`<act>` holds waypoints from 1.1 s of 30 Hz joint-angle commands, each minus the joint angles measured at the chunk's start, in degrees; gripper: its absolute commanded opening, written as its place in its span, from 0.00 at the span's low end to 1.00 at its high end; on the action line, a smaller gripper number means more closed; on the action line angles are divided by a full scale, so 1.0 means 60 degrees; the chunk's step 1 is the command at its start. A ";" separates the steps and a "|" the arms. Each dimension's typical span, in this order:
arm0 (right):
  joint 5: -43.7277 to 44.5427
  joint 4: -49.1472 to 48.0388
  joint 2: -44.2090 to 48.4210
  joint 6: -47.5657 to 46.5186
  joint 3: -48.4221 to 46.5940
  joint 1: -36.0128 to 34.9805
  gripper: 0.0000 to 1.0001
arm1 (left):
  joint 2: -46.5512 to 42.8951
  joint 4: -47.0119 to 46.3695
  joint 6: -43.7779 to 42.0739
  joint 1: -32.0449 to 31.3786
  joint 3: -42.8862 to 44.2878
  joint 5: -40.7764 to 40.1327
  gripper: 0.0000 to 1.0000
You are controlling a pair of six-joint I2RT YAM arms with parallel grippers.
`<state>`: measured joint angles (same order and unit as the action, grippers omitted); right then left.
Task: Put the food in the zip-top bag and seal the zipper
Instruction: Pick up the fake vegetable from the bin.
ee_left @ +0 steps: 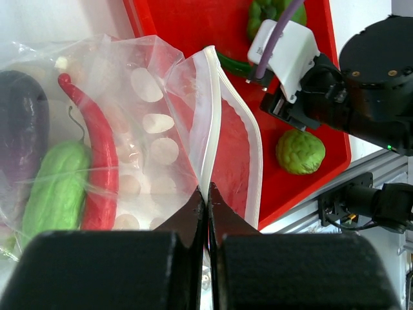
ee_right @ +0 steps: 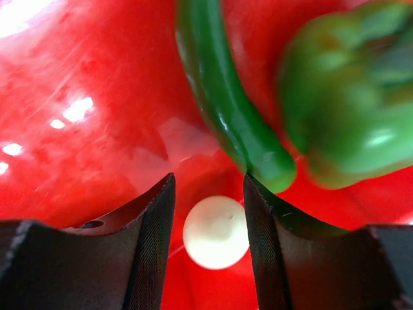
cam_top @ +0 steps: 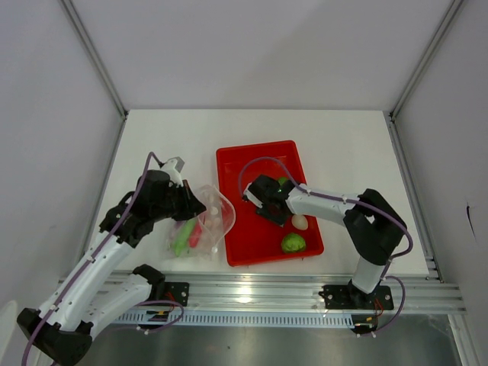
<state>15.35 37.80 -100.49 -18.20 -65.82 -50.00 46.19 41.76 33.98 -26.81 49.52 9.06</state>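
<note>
Left wrist: left tool (ee_left: 207, 190) is pinching the floppy bag (ee_left: 148, 116) by its zipper (ee_left: 208, 123); right wrist: right tool (ee_right: 210, 181) is gaping above the slick egg (ee_right: 215, 232).

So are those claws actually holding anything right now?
The left gripper pinches the zip-top bag by the zipper at its mouth. The right gripper, open over the red tray, holds nothing.

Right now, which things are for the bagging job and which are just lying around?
For the job: bag, zipper; inside it, red chili, green gourd, eggplant; on the red tray, green chili, green pepper, white egg, bumpy green ball.
Just there: red tray, white table, metal rail.
</note>
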 commanded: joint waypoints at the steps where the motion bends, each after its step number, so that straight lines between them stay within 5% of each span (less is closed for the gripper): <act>1: 0.0472 -0.0937 -0.0141 -0.0512 0.0028 0.0027 0.48 | -0.0170 0.0013 -0.0228 0.0059 0.0111 -0.0162 0.01; 33: 0.1499 -0.2051 -0.0683 -0.1976 -0.0324 0.0071 0.52 | -0.0053 0.0057 -0.0272 0.0059 0.0214 -0.0148 0.01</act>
<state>23.33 28.25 -103.35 -27.75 -65.93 -50.09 45.93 42.59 33.82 -26.81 49.52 8.69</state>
